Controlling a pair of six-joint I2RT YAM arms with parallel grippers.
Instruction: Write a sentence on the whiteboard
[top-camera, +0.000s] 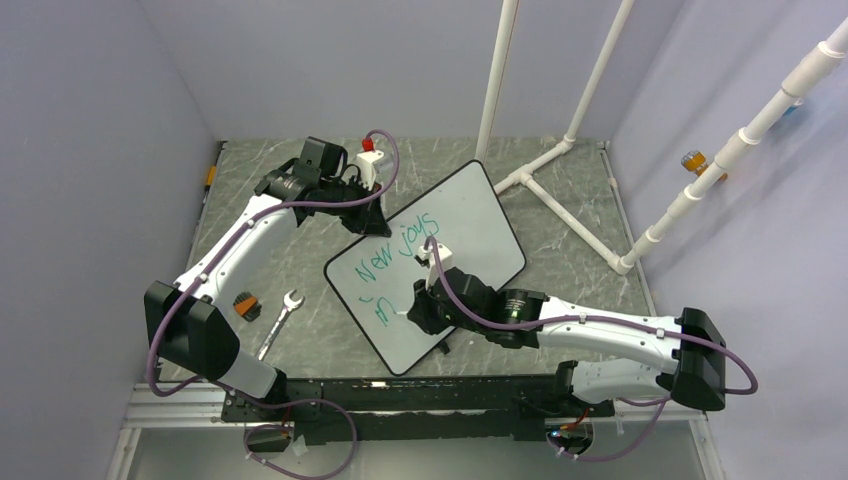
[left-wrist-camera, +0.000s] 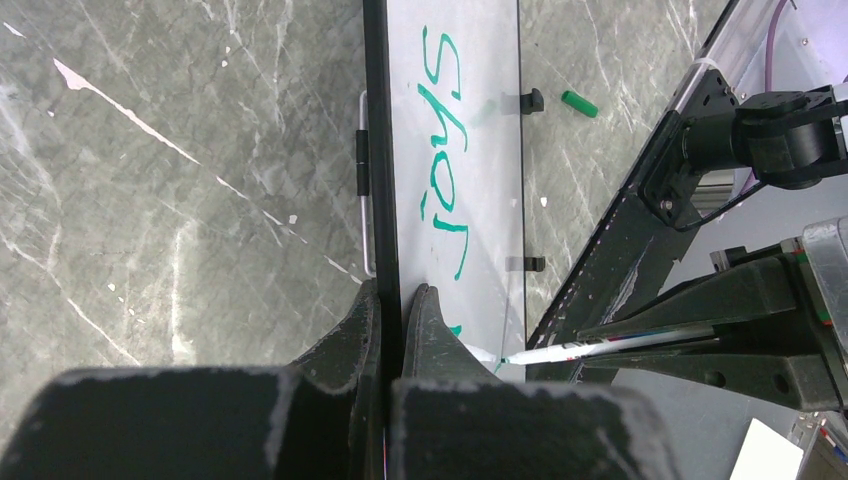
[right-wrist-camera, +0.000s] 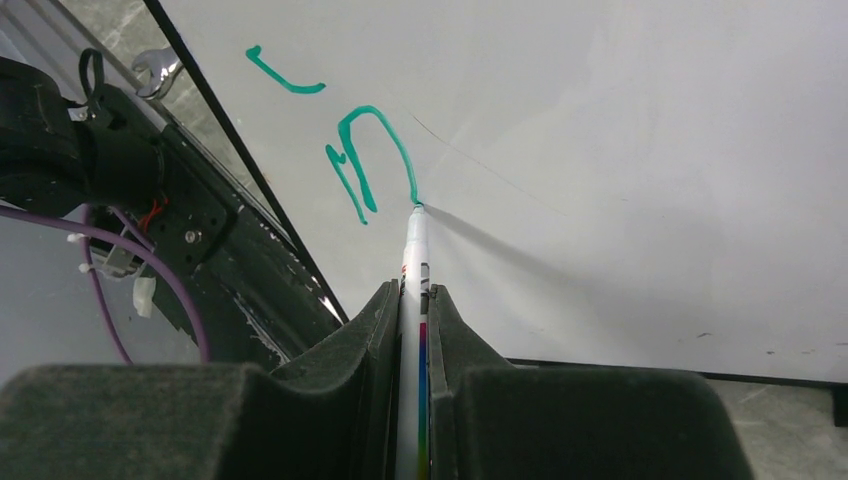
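Top, left-wrist and right-wrist views of the writing step, in hand midway through the second line.

Tabletop (top-camera: 440, 160): grey marbled surface carrying everything below the fingers.

Whiteboard (top-camera: 475, 225): lies between the two sets of fingers, its long axis running diagonally from the near left to the far right. The left fingers (left-wrist-camera: 397, 300) are pressed almost together, pinching its black rim on the long edge farther from the bases. By judgement this is a steadying hold for the writing arm.

Sentence (top-camera: 395, 262): green lettering running along the board's long axis. The upper line, reading "New joys", lies nearer the left fingers. The lower line, so far only "in", ends at the marker tip ahead of the right fingers (right-wrist-camera: 412, 300).

Marker (right-wrist-camera: 412, 260): clamped between the right fingers, which are closed on its barrel. Its long axis runs straight out from them, and the tip points away onto the board, touching the end of the last stroke.

Next move, by judgement: carry the tip along the bare board beyond the "n", keeping light, even contact and parallel to the upper line, while the left fingers hold the rim fast.

Wrench (top-camera: 280, 322): on the tabletop, well apart from both sets of fingers.

Marker cap (left-wrist-camera: 579, 103): green, just off the board's near long edge.
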